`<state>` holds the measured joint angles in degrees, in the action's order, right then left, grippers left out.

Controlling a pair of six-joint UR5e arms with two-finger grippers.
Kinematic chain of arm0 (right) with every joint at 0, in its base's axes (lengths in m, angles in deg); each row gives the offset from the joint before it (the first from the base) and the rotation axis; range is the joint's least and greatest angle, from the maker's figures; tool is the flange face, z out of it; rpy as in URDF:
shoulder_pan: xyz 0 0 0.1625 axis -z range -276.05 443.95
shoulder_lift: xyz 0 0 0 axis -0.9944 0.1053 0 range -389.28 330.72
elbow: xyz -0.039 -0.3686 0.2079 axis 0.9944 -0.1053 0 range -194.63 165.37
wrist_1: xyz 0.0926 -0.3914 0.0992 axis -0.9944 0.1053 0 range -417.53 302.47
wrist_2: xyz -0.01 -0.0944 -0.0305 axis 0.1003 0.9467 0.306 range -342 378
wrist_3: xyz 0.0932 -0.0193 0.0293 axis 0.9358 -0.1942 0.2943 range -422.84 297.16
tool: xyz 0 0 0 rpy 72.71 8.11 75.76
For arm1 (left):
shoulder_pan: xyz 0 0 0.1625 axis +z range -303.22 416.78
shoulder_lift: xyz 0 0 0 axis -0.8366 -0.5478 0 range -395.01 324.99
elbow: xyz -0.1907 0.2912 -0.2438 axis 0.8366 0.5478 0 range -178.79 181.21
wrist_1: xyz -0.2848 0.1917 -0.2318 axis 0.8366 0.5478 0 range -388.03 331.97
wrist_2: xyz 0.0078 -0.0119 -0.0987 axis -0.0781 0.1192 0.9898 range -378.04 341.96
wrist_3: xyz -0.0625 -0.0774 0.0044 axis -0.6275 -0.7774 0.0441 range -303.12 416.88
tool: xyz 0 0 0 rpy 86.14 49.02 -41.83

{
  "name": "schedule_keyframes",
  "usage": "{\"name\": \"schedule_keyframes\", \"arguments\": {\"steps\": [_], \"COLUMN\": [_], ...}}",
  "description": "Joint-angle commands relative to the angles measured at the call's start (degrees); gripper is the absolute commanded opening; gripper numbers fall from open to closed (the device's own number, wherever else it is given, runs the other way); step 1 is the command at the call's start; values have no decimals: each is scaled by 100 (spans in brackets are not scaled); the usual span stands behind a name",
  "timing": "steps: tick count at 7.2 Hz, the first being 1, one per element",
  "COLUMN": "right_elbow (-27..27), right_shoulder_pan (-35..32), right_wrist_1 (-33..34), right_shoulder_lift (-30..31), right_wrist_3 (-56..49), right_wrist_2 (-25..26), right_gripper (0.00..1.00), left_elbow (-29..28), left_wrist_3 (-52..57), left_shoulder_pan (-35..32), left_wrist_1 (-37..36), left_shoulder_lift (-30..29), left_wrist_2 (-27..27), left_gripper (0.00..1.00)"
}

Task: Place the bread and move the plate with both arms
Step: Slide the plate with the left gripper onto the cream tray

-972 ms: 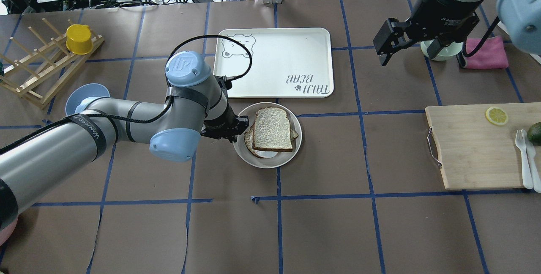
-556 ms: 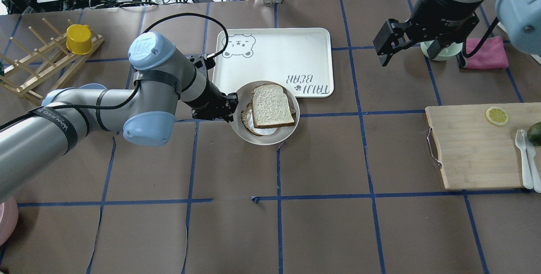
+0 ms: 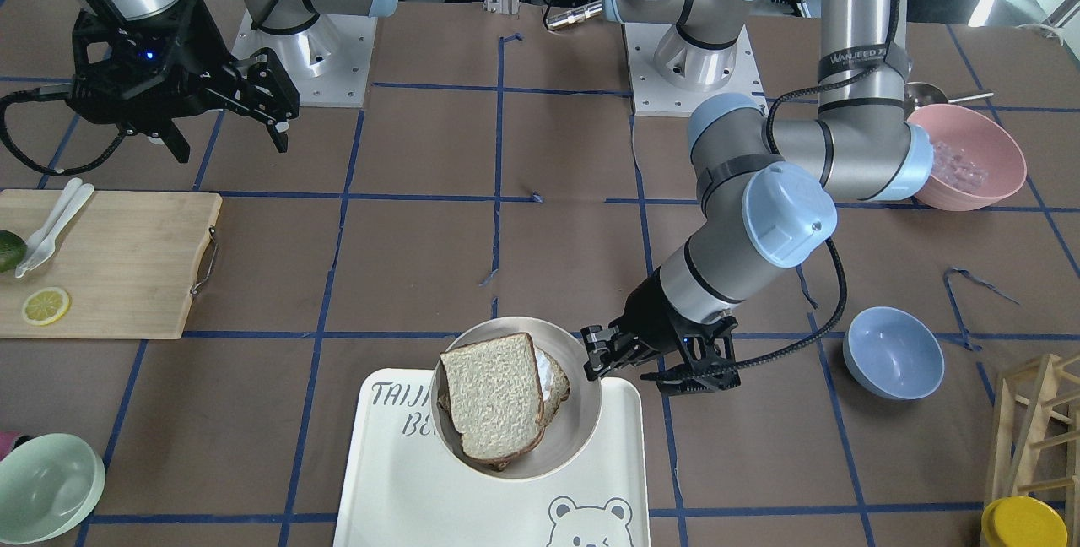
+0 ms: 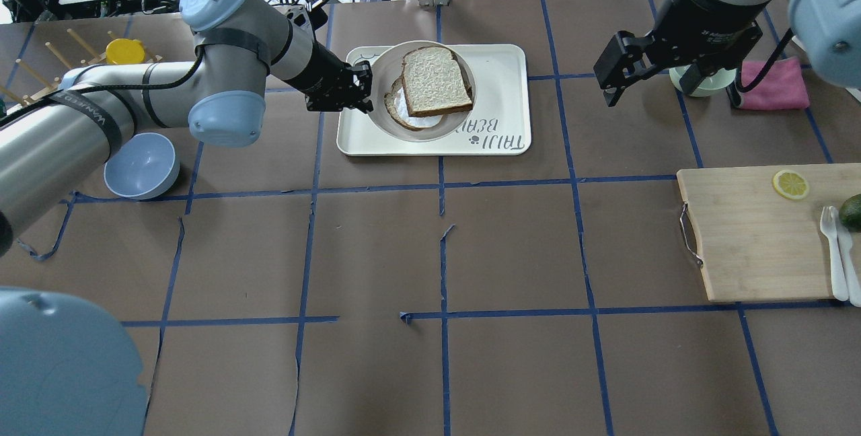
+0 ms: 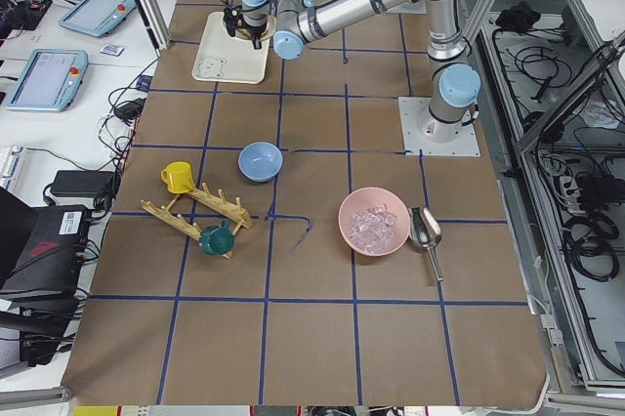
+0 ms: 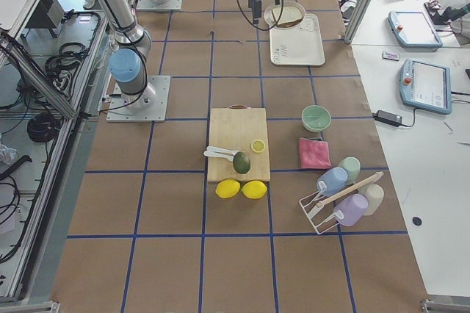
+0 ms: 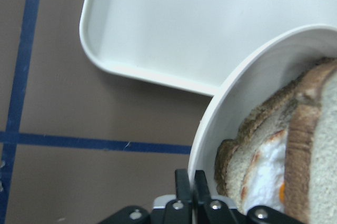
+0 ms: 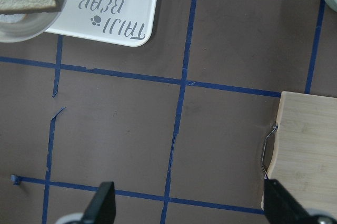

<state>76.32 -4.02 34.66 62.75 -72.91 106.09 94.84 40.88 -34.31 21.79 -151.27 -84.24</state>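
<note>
Firstly, bread (image 4: pixel 436 79): pale slice lying across darker egg-bearing slice (image 4: pixel 397 105), both inside plate (image 4: pixel 430 132). Plate over bear-print tray (image 4: pixel 501 86), towards its left end; contact with tray not discernible. Left gripper (image 4: pixel 367 90) clamped on plate rim. Right gripper (image 4: pixel 607 83) spread wide, holding nothing, well apart above table. Blue bowl (image 4: pixel 141 165) beside left arm. Pink bowl (image 3: pixel 1004 171) containing clear pieces.
</note>
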Motion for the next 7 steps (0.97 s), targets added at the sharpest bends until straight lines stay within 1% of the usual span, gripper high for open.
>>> {"name": "schedule_keyframes", "arguments": {"steps": [1, 2, 5, 6, 7], "right_elbow": [2, 2, 10, 10, 2], "right_shoulder_pan": [0, 0, 0, 0, 0], "right_wrist_1": [9, 9, 9, 0, 0], "right_shoulder_lift": [8, 8, -1, -1, -1], "right_wrist_3": [-12, -21, -3, 5, 6], "right_wrist_2": [-1, -2, -10, -10, -10], "right_gripper": [100, 100, 100, 100, 100], "left_elbow": [-817, -872, -811, -820, -820], "left_wrist_3": [-52, -113, -158, -149, -114], "left_shoulder_pan": [4, 4, -49, -40, -49], "left_wrist_1": [1, -42, -43, -52, -165], "left_shoulder_lift": [-825, -1055, -1259, -1277, -1268], "left_wrist_2": [-16, -42, -51, -51, -51], "left_gripper": [0, 0, 0, 7, 61]}}
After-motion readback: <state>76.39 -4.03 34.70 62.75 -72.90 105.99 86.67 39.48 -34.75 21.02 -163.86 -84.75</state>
